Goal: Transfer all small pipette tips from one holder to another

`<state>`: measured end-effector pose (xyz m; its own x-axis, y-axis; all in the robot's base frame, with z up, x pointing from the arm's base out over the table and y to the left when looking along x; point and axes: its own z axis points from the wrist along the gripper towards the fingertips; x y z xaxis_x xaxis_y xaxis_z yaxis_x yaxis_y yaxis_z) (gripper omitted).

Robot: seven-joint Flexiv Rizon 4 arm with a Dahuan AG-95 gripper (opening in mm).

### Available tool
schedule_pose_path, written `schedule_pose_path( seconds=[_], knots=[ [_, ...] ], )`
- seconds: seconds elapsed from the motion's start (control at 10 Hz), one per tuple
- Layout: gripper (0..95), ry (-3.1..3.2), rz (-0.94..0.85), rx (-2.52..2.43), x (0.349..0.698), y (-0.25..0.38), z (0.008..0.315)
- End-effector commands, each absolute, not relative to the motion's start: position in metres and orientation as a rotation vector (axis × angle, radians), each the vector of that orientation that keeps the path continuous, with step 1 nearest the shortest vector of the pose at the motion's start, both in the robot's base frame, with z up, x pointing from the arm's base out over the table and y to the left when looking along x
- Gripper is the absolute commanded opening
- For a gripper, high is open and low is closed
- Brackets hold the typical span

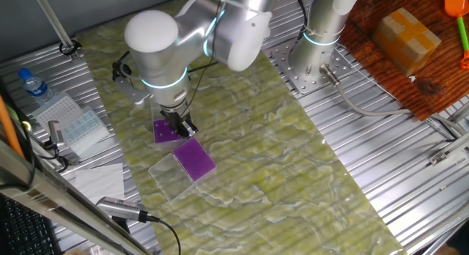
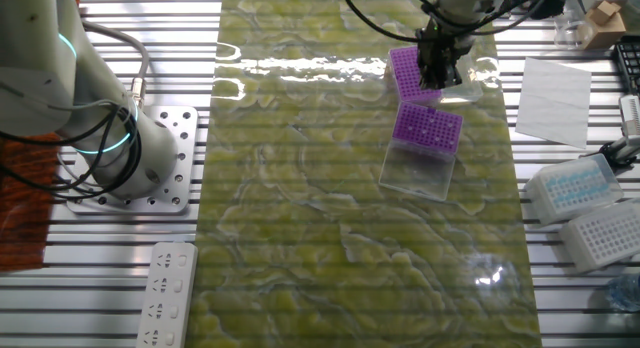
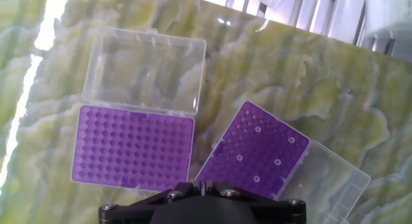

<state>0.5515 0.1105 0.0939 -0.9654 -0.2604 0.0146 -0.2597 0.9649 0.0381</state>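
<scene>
Two purple holders lie on the green mat. The tilted one carries several small pipette tips, seen as pale rings; its clear lid lies open beside it. The other holder shows only bare holes, with its clear lid folded open. My gripper hangs over the near corner of the tilted holder, between the two. Its fingers stand close together, and I see nothing between them.
White tip boxes and a paper sheet sit off the mat's edge. A water bottle, a power strip and a second arm's base stand on the slatted table.
</scene>
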Motion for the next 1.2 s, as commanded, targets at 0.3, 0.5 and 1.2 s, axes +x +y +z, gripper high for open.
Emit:
schedule_pose_path(
  seconds=[0.3, 0.5, 1.2],
  knots=[
    [0.0, -3.013, -0.072, 0.641, 0.551, 0.110, 0.095],
    [0.0, -3.006, -0.093, 0.697, 0.551, 0.110, 0.095],
    [0.0, -3.067, -0.087, 0.576, 0.540, 0.129, 0.087]
  ],
)
